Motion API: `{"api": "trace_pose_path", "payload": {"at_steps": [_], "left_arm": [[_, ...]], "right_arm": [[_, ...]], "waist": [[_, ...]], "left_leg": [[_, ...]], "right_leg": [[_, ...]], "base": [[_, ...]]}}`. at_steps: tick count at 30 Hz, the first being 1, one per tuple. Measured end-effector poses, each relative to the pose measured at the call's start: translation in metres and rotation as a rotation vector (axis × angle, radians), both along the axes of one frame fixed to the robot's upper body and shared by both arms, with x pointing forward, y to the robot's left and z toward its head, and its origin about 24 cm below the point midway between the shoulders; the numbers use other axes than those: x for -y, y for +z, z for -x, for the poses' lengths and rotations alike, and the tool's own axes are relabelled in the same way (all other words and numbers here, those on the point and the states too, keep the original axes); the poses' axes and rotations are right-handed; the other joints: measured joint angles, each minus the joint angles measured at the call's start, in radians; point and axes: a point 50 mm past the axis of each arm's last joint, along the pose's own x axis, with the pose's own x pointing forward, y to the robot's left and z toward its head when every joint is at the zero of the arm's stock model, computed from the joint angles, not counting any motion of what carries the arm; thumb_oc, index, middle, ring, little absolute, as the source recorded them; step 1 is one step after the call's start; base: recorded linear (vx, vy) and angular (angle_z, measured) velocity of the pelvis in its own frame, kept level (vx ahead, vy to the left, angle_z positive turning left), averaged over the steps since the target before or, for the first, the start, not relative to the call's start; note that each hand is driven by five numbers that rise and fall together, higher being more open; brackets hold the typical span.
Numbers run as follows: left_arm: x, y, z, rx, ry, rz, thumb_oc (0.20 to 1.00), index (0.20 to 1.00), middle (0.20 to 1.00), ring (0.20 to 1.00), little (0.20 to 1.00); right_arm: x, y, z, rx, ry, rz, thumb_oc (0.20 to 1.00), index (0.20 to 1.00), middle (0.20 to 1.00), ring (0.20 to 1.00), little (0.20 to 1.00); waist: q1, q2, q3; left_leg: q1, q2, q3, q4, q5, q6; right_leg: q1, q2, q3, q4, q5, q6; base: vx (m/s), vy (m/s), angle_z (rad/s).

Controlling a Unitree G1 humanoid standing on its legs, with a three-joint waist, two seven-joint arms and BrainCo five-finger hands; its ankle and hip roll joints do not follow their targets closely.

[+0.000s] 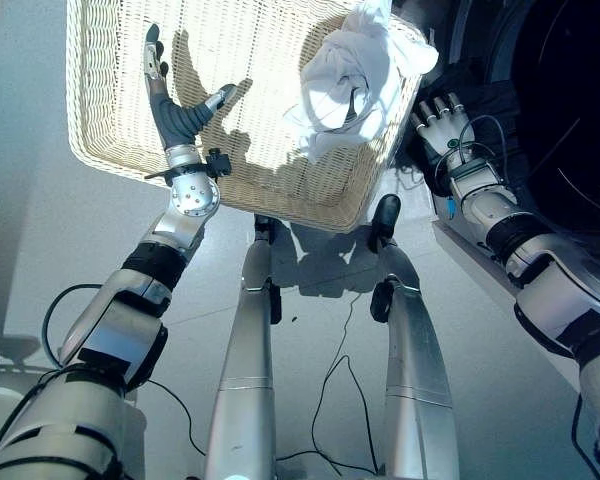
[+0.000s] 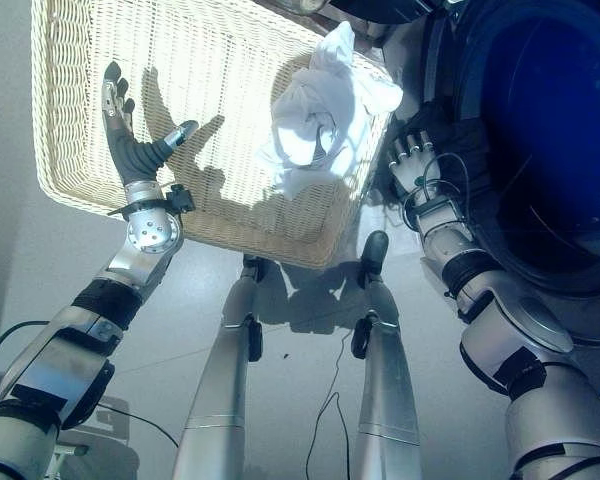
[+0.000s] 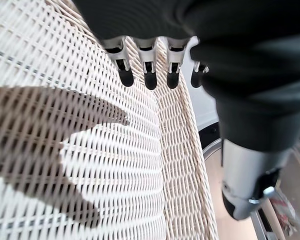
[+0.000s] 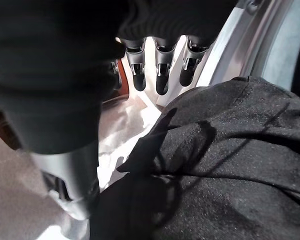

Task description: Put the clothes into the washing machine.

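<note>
A white garment (image 1: 348, 82) lies crumpled over the right corner of a pale wicker basket (image 1: 260, 60). A dark grey garment (image 4: 230, 150) lies bunched at the mouth of the washing machine (image 2: 550, 130), just right of the basket. My left hand (image 1: 175, 115) hovers over the basket's left part, open, with fingers (image 3: 147, 75) straight and thumb spread, holding nothing. My right hand (image 1: 442, 125) is between the basket's right wall and the machine, open just above the dark garment, with its fingers (image 4: 160, 75) straight and not gripping it.
The basket sits on a light grey floor (image 1: 40, 220). The machine's dark round opening fills the upper right, with its silver door frame (image 4: 240, 35) close to my right hand. A bit of white cloth (image 4: 125, 120) shows beside the dark garment.
</note>
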Motion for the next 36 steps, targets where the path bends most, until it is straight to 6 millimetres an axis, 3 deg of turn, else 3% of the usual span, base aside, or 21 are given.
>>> {"api": "trace_pose_path", "payload": {"at_steps": [6, 15, 16, 17, 18, 31, 36], "left_arm": [[0.011, -0.008, -0.002, -0.022, -0.038, 0.015, 1.000, 1.000, 1.000, 1.000, 1.000], [0.010, -0.014, -0.001, -0.038, -0.035, 0.015, 1.000, 1.000, 1.000, 1.000, 1.000], [0.010, -0.015, -0.001, -0.040, -0.035, 0.015, 1.000, 1.000, 1.000, 1.000, 1.000], [0.010, -0.015, -0.001, -0.040, -0.035, 0.015, 1.000, 1.000, 1.000, 1.000, 1.000], [0.009, -0.016, -0.001, -0.042, -0.034, 0.015, 1.000, 1.000, 1.000, 1.000, 1.000], [0.011, -0.027, 0.000, -0.067, -0.043, 0.023, 1.000, 1.000, 1.000, 1.000, 1.000], [0.014, -0.026, 0.000, -0.063, -0.054, 0.027, 1.000, 1.000, 1.000, 1.000, 1.000]], "right_arm": [[0.020, -0.012, 0.002, -0.088, -0.186, 0.048, 1.000, 1.000, 1.000, 1.000, 1.000], [0.029, -0.019, 0.003, -0.115, -0.252, 0.045, 1.000, 1.000, 1.000, 1.000, 1.000], [0.029, -0.020, 0.003, -0.116, -0.255, 0.045, 0.846, 0.846, 0.846, 0.846, 0.846], [0.029, -0.020, 0.003, -0.116, -0.255, 0.045, 0.846, 0.846, 0.846, 0.846, 0.846], [0.028, -0.021, 0.003, -0.117, -0.255, 0.049, 0.200, 0.200, 0.200, 0.200, 0.200], [0.030, -0.024, 0.004, -0.095, -0.249, 0.055, 0.200, 0.200, 0.200, 0.200, 0.200], [0.029, -0.021, 0.004, -0.038, -0.188, -0.098, 0.200, 0.200, 0.200, 0.200, 0.200]], "waist": [[0.016, 0.007, -0.001], [0.018, 0.007, -0.001], [0.018, 0.007, -0.001], [0.018, 0.007, -0.001], [0.018, 0.007, -0.001], [0.019, 0.007, -0.001], [0.019, 0.007, -0.001]], "left_leg": [[-0.001, 0.000, -0.007, -0.005, 0.003, -0.002], [0.001, 0.000, -0.008, -0.003, 0.005, -0.004], [0.001, 0.000, -0.008, -0.003, 0.005, -0.004], [0.001, 0.000, -0.008, -0.003, 0.005, -0.004], [0.001, -0.001, -0.008, -0.001, 0.005, -0.004], [0.002, -0.001, -0.011, 0.004, 0.007, -0.004], [0.002, -0.001, -0.013, 0.005, 0.008, -0.005]], "right_leg": [[-0.003, 0.000, -0.003, 0.008, -0.005, -0.005], [-0.003, 0.000, -0.003, 0.012, -0.005, -0.005], [-0.003, 0.000, -0.003, 0.013, -0.005, -0.005], [-0.003, 0.000, -0.003, 0.013, -0.005, -0.005], [-0.003, 0.000, -0.002, 0.016, -0.005, -0.006], [-0.001, 0.001, -0.002, 0.022, -0.005, -0.006], [-0.001, 0.001, -0.003, 0.024, -0.005, -0.006]], "base": [[0.01, 0.006, 0.01], [0.00, 0.000, 0.00], [0.00, 0.000, 0.00], [0.00, 0.000, 0.00], [0.00, 0.000, 0.00], [0.00, 0.000, 0.00], [0.00, 0.000, 0.00]]}}
